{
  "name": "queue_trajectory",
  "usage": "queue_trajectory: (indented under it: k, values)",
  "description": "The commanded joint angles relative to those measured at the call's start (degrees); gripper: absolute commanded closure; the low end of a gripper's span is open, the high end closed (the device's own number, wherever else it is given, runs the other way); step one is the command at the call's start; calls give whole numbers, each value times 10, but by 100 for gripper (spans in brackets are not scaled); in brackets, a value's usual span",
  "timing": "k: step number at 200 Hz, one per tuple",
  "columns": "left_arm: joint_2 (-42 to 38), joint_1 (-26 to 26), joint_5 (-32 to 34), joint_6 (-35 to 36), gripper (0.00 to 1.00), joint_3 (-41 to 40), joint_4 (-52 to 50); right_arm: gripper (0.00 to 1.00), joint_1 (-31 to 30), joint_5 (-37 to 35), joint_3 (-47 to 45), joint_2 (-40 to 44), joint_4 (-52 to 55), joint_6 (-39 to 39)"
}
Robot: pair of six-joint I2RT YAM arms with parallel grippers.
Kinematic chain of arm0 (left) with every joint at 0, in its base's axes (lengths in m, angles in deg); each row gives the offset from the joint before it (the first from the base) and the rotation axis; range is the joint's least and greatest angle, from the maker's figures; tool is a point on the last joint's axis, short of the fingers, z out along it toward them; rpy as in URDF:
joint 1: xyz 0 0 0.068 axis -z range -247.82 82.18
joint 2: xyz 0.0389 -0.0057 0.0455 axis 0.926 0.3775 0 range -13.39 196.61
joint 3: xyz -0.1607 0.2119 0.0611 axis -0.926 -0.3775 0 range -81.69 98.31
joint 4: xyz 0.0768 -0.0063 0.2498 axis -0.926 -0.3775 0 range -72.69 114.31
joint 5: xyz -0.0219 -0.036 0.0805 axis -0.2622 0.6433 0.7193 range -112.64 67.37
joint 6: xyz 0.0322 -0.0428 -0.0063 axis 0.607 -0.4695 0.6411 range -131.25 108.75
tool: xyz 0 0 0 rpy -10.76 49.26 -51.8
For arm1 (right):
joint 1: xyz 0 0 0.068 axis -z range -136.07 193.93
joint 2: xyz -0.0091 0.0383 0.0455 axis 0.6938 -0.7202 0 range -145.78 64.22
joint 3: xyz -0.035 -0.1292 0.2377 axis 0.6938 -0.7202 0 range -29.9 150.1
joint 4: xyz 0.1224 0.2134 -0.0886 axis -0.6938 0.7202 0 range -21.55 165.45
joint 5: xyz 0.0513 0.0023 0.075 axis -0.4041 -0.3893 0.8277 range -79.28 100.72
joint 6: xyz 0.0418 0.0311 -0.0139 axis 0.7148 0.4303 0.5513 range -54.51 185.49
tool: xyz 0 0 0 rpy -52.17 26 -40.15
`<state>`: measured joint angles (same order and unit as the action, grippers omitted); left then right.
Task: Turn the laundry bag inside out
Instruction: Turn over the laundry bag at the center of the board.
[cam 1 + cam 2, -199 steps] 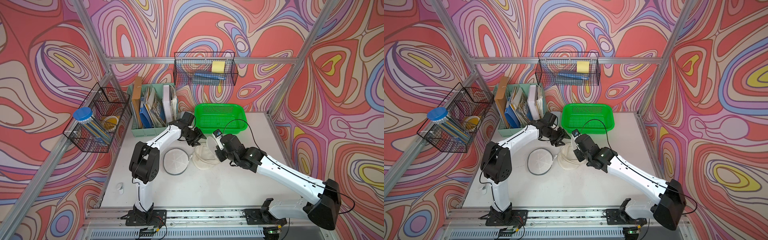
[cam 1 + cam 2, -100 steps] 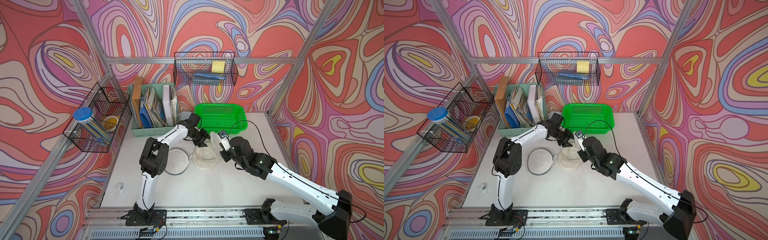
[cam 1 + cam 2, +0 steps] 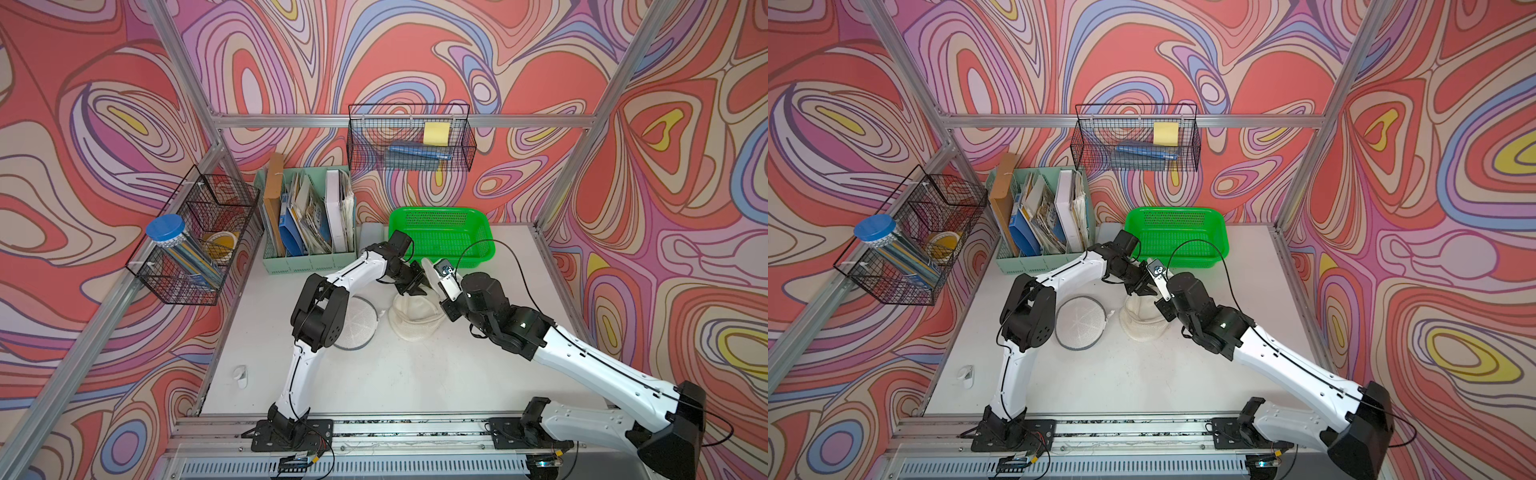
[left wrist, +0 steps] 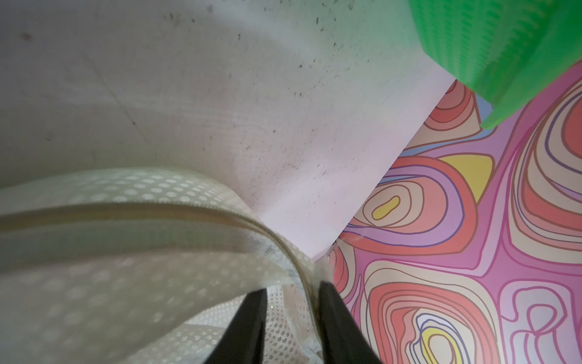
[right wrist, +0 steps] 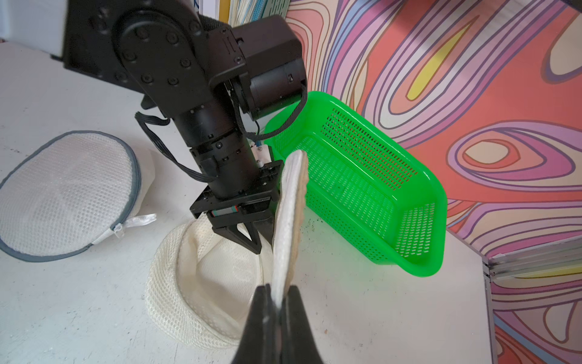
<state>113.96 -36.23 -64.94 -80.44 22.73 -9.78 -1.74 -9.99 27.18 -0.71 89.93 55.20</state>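
The right tool [image 5: 277,290] is pressed together on the edge of a round cream flap [image 5: 289,205] of the laundry bag [image 5: 189,283]. It holds that flap up on edge above the bag's open mouth.

The left tool [image 5: 252,242] points down into that mouth from the far side, its tips just beside the raised flap. In the left wrist view, the left tool [image 4: 291,288] has its jaws a little apart. The bag's zipper rim [image 4: 277,245] and a strip of dotted mesh run between them. I cannot tell whether they actually grip the fabric.

The bag's body is a cream mesh pouch. It sits slumped on the white table [image 3: 395,374], with its opening turned up toward both tools. In both top views the laundry bag [image 3: 413,320] [image 3: 1144,324] lies near the middle of the table, under the two meeting wrists.

Just beside it, on the left arm's side and not touching, lies a second mesh bag with a grey rim [image 3: 357,324]. This one is flat and zipped. Behind the laundry bag a green basket [image 3: 440,211] stands against the back wall. A mint file organiser [image 3: 307,262] packed with papers stands next to the basket.
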Motion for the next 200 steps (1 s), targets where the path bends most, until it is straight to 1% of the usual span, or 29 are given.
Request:
queue_trajectory:
  k: [1,10,17,54,88,99,115,122,130,134,140,144,159,174,185,200]
  values:
    - [10,2,-3,-7,89,20,3,100,-1,12,-6,15,-16,-9]
    - [8,1,-2,-10,97,20,5,100,-1,19,-8,20,-12,-12]
    - [7,-1,0,-11,100,21,7,100,-1,27,-9,23,-8,-16]
    - [1,-17,-2,-13,100,50,11,100,-1,75,-1,38,17,-38]
    - [2,-39,-12,-16,100,79,23,100,-3,123,-6,63,19,-84]
    - [2,-40,-13,-13,100,86,23,100,-7,148,-5,60,31,-101]
    - [1,-40,-19,-15,100,84,36,100,-19,165,4,41,48,-101]
    - [-2,-40,-21,-17,100,77,47,96,-23,176,8,32,51,-97]
    - [-6,-40,-20,-19,100,67,55,87,-25,195,10,25,52,-89]
    - [-9,-40,-19,-19,100,62,60,79,-26,207,11,23,51,-84]
    - [-13,-40,-20,-20,100,53,70,63,-26,219,11,19,49,-74]
    - [-16,-40,-21,-21,100,46,79,57,-26,225,12,16,48,-66]
    - [-26,-40,-25,-29,100,21,107,49,-25,253,13,5,43,-32]
    - [-34,-40,-29,-36,100,1,137,46,-26,265,14,-3,40,-5]
    - [-38,-41,-33,-37,100,-9,150,45,-26,251,15,-5,40,15]
    - [-43,-41,-38,-34,100,-14,155,43,-25,208,18,-5,42,39]
